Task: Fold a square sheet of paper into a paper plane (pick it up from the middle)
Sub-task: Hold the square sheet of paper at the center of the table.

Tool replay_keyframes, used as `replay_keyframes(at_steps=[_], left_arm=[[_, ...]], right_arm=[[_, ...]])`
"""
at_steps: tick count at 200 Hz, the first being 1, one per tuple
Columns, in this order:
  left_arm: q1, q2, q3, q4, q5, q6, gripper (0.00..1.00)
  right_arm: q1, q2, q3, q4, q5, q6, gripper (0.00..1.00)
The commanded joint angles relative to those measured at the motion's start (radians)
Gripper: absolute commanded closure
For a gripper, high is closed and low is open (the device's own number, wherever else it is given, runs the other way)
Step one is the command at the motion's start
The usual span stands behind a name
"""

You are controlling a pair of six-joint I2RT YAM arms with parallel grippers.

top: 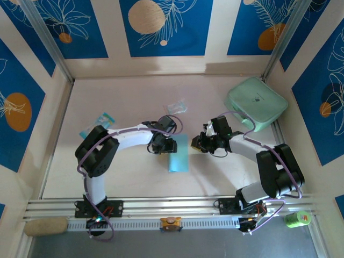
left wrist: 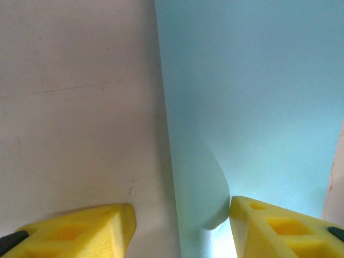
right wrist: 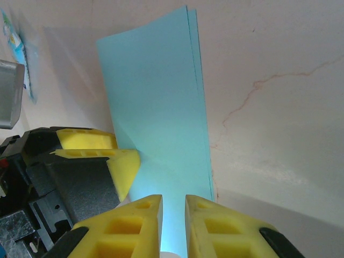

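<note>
The left arm and the right arm are each built from white tubular links joined by bulky black joint housings. Purple cables are looped along both arms. Each arm is carried on a black base. The left gripper and the right gripper are fitted with bright yellow wedge-shaped fingers, which are moulded with rectangular hollows and edged in black at the outer corners. A black angular housing is mounted behind the left gripper's fingers.
</note>
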Motion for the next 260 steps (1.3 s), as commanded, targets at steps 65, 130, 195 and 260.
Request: replay_keyframes(at_steps=[65, 130, 195, 260], left_arm=[[0.006, 0.066, -0.051, 0.014, -0.095, -0.002, 0.5], [0.006, 0.063, -0.05, 0.042, -0.058, 0.055, 0.44], [0.006, 0.1, -0.018, 0.021, -0.069, 0.073, 0.42], [0.005, 0.099, -0.012, 0.003, -0.089, 0.073, 0.42]], right_arm=[[0.007, -0.01, -0.001, -0.02, -0.002, 0.008, 0.82], [0.007, -0.005, 0.001, -0.019, -0.005, 0.007, 0.82], [0.009, -0.003, 0.0, -0.018, -0.007, 0.006, 0.82], [0.01, 0.007, 0.003, -0.009, -0.018, 0.007, 0.82]])
